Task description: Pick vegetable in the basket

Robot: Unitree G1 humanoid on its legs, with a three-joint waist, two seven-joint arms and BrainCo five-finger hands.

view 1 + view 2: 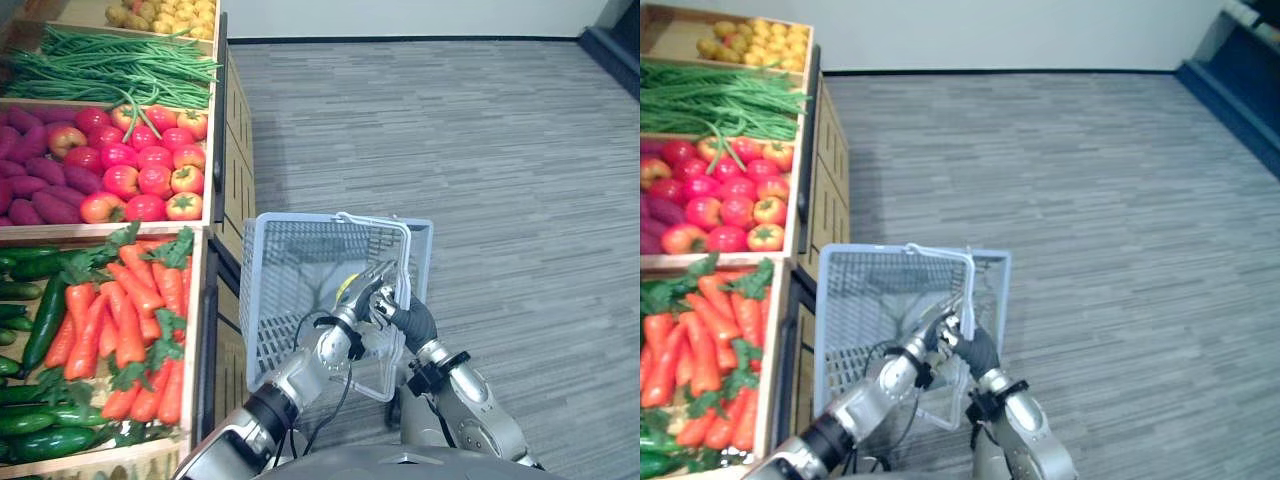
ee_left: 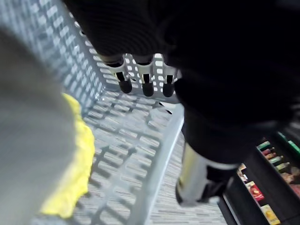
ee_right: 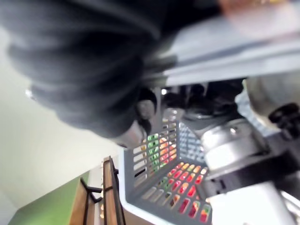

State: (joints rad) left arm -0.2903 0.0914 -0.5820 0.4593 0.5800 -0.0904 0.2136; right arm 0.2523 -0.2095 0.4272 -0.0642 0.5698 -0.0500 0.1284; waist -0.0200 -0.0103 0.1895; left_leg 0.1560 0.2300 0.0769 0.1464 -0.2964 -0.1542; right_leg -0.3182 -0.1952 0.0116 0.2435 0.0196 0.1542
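I judge the pick nearly done: my right hand [image 1: 403, 318] clasps the basket [image 1: 268, 300] by its handle [image 1: 408, 255], while my left hand [image 1: 368, 297] is inside beside a yellow vegetable [image 2: 75, 168], and I cannot tell whether it grips it.

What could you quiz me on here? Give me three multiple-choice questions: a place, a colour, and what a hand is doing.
1. Where is the basket?
A on the carrots
B beside the crates, above the floor
C on the top crate

2. What colour is the small item by the left hand?
A yellow
B purple
C red

3. What is the right hand doing?
A touching tomatoes
B hanging open
C gripping the basket's handle

Answers:
B: the basket hangs clear of the crates, with floor behind it.
A: the small item shows yellow against the mesh.
C: the right hand appears curled round the raised handle.
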